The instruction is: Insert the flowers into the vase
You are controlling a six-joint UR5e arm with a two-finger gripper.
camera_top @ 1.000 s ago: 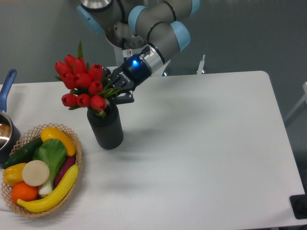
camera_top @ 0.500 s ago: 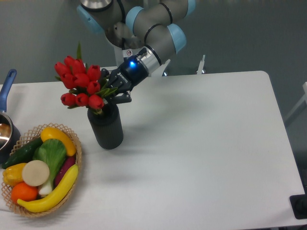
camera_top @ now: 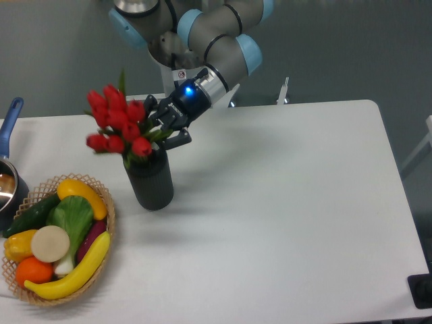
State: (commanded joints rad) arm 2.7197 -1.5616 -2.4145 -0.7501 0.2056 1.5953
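The red tulips [camera_top: 118,121] stand with their green stems in the mouth of the black ribbed vase [camera_top: 151,181], which is upright on the white table. The buds lean up and to the left above the rim. My gripper [camera_top: 163,123] is right beside the bunch, just above the vase's mouth on its right side. Its fingers [camera_top: 151,102] look spread apart on either side of the stems and leaves. The leaves partly hide the fingertips.
A wicker basket [camera_top: 101,233] of toy fruit and vegetables sits at the front left, close to the vase. A blue-handled pot [camera_top: 9,125] is at the left edge. The white table [camera_top: 290,202] stretches to the right.
The tulip bunch has swung more upright and settled slightly into the vase. The gripper's fingers have spread wider while the wrist has hardly moved.
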